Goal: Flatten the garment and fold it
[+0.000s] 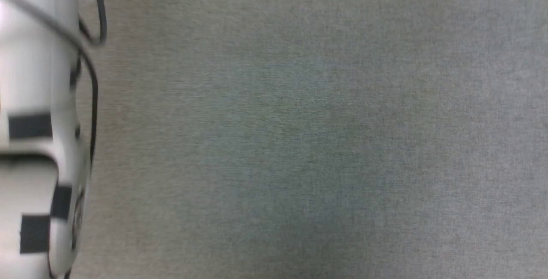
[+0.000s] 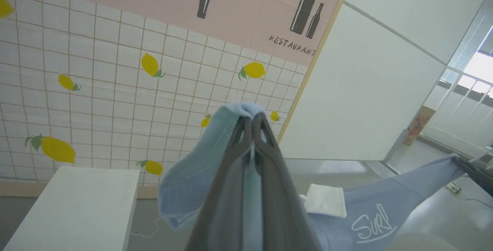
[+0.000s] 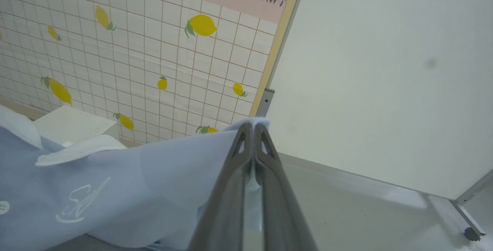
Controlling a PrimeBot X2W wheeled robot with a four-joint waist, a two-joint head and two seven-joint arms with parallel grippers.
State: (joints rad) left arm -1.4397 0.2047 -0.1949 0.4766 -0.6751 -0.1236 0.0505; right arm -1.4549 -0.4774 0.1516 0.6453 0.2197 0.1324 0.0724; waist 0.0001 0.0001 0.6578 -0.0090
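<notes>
The left gripper (image 2: 252, 117) is clamped tight on a bunched edge of the light blue polo shirt (image 2: 385, 201), with fabric poking out over its dark fingertips. A short sleeve (image 2: 185, 189) droops to the left of the fingers. From there the shirt runs across to the lower right, showing its white collar (image 2: 325, 201) and the white cursive chest logo (image 2: 373, 228). At the far right edge of the left wrist view, dark fingers hold the shirt's other end.

The right gripper (image 3: 253, 126) is likewise pinched closed on a fold of the same shirt. In its own wrist view the cloth spreads away to the left, collar and logo facing up, with a white placket button (image 3: 4, 206) at the frame edge. So the shirt hangs in the air, stretched between the two grippers above the table top (image 3: 366, 212).

Behind it stand a tiled backdrop printed with lemons (image 2: 115, 89) (a pink band with bottles and the word RESTAURANT runs across its top), a white box (image 2: 77, 204) and a white partition panel (image 3: 366, 89) on a caster (image 3: 470, 233).

The head view is blurred: a pale forearm (image 1: 34, 99) with a black cable (image 1: 94, 90) lies along the left edge, over a plain grey surface (image 1: 299, 142), possibly a cloth-covered table, though I cannot tell.
</notes>
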